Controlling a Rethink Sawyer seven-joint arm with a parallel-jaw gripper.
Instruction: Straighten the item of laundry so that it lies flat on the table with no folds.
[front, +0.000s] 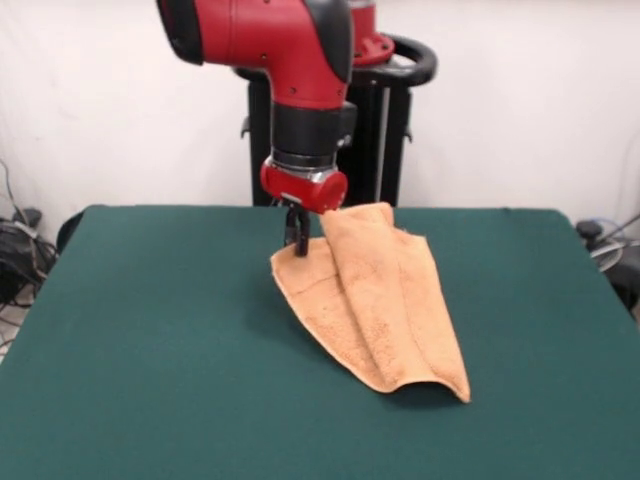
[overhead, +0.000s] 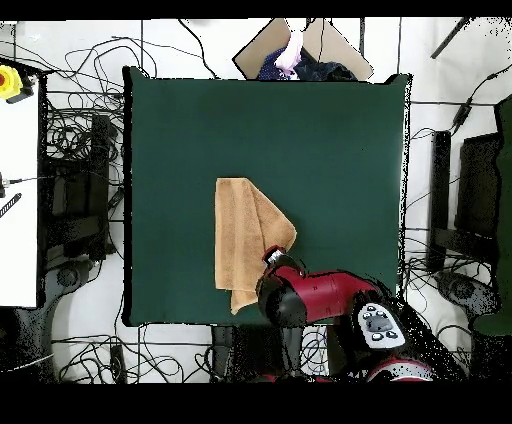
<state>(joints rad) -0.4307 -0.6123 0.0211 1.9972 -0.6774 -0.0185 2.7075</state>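
Observation:
The light-orange towel (front: 385, 300) lies folded lengthwise on the dark green table (front: 150, 340), with its far end raised off the cloth and its near end resting on it. My gripper (front: 296, 238) is at the towel's far left corner, its dark fingers closed on the towel's edge. In the overhead view the towel (overhead: 243, 238) is a long folded strip with one flap turned out to the right. The red arm (overhead: 315, 297) covers the towel's lower right part and hides the gripper there.
The robot's black pedestal (front: 385, 130) stands behind the table's far edge. Cables lie on the floor around the table (overhead: 330, 130). A brown cardboard sheet (overhead: 330, 45) lies past the table's top edge in the overhead view. A white bench (overhead: 18, 200) stands at the left.

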